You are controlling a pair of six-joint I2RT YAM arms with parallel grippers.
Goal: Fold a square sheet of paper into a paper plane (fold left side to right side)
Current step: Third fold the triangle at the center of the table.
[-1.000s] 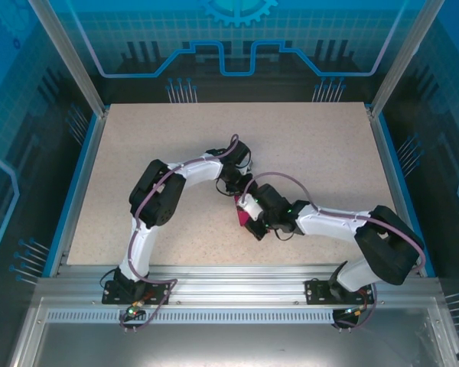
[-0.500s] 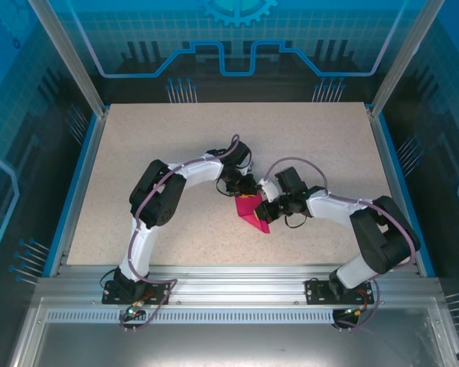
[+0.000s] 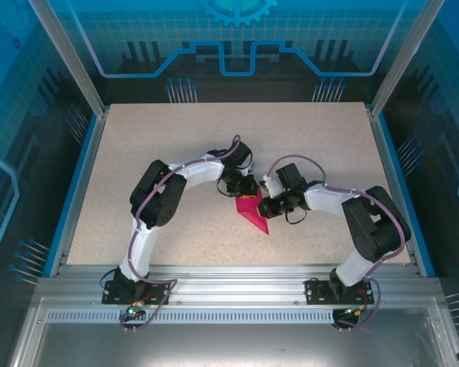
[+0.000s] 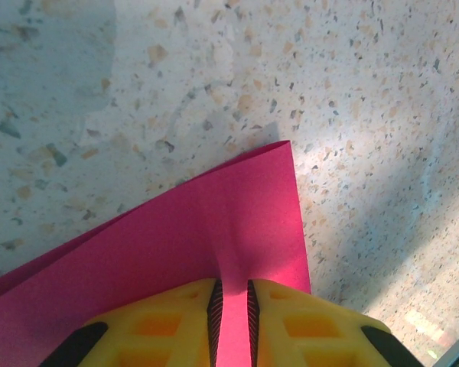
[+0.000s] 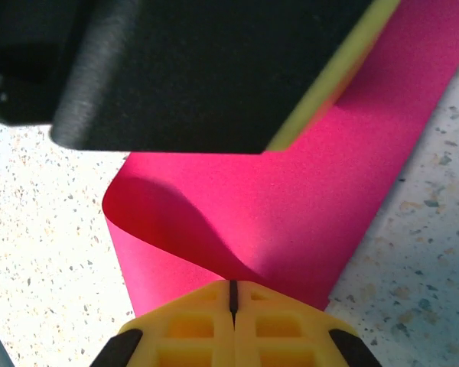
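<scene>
Between the yellow fingertips of the left gripper (image 4: 231, 287) only a narrow slit is left, and a raised ridge of the magenta sheet of paper (image 4: 176, 245) is pinched in it. A faint crease is seen running from the slit toward the sheet's corner. The right gripper (image 5: 232, 287) is fully closed, its two fingertips pressed together on the edge of an upper layer of the same sheet. That layer is held up off the table (image 3: 161, 145) and curled over on one side in a soft, unflattened roll, with a shadow cast beneath it.

Both grippers are positioned over the middle of the table. The left one is set at the side of the sheet toward the table's far edge, the right one at the side toward the table's right edge. The two are set close together.

The sheet is located at the middle of the table, slightly toward its near edge. It is folded to a pointed outline, with the point directed at the table's near edge. The lower layer is laid flat on the speckled table surface.
</scene>
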